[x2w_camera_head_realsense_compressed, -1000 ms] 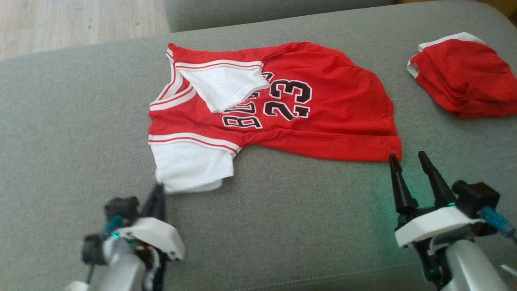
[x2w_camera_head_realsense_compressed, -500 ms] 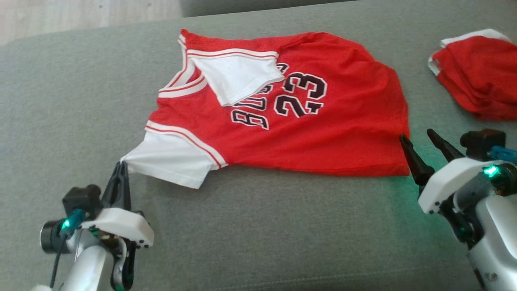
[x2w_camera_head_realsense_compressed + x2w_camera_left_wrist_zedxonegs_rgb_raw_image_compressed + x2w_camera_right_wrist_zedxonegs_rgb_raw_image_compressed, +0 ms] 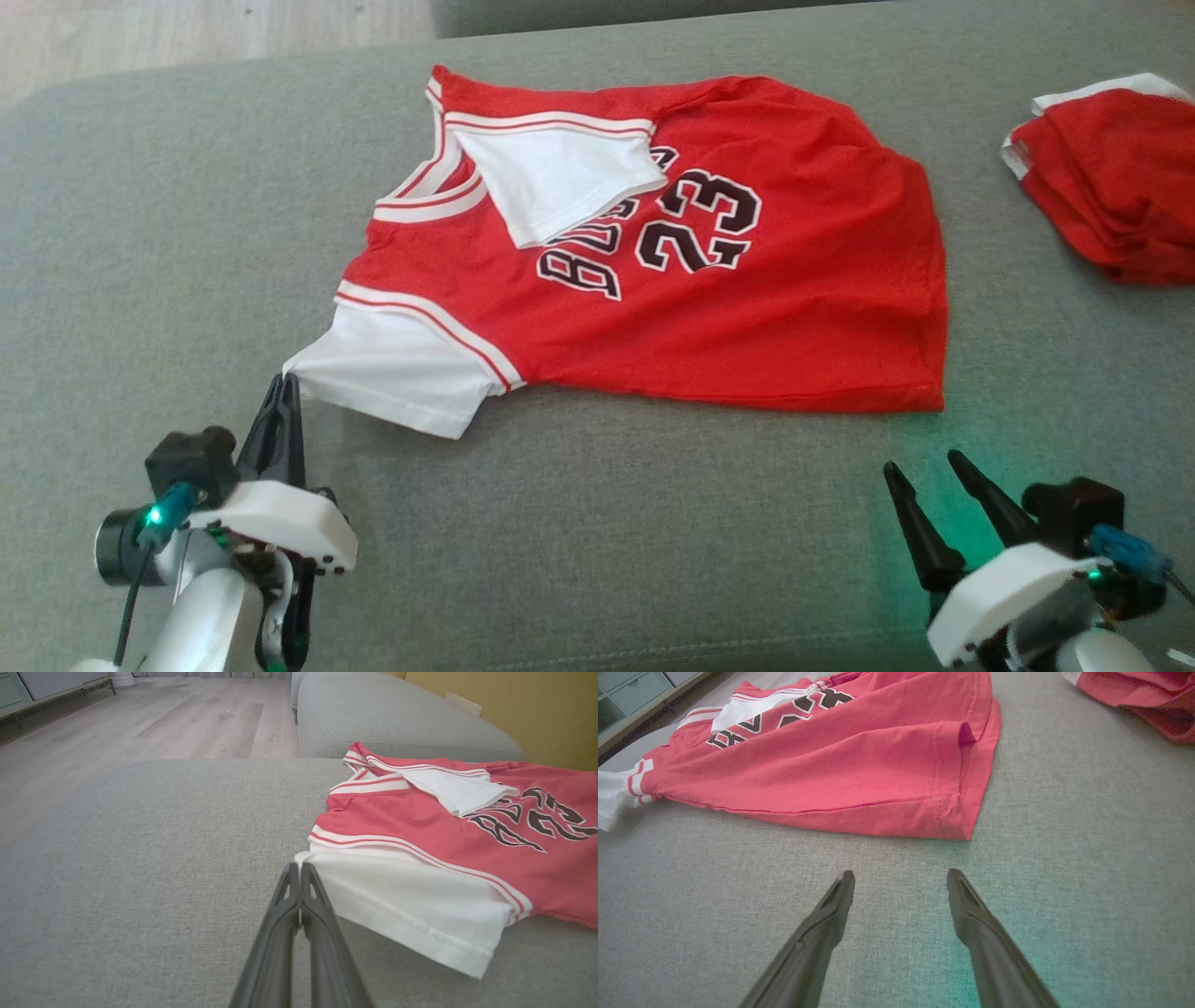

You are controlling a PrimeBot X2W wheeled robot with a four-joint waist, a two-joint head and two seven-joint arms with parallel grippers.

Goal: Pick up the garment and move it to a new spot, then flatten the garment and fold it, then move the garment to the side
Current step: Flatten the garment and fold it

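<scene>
Red jersey (image 3: 709, 308), white sleeves (image 3: 392, 373), on grey cushion (image 3: 653, 523).

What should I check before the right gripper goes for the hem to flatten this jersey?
1. Left gripper shut on the near white sleeve: ok.
2. Right gripper open: ok.
3. Right gripper at the hem corner: not ok, it is short of it, over bare sofa.
4. Jersey flat: not ok, the far sleeve lies folded over the chest.
5. Other red garment apart from the jersey: ok.
</scene>
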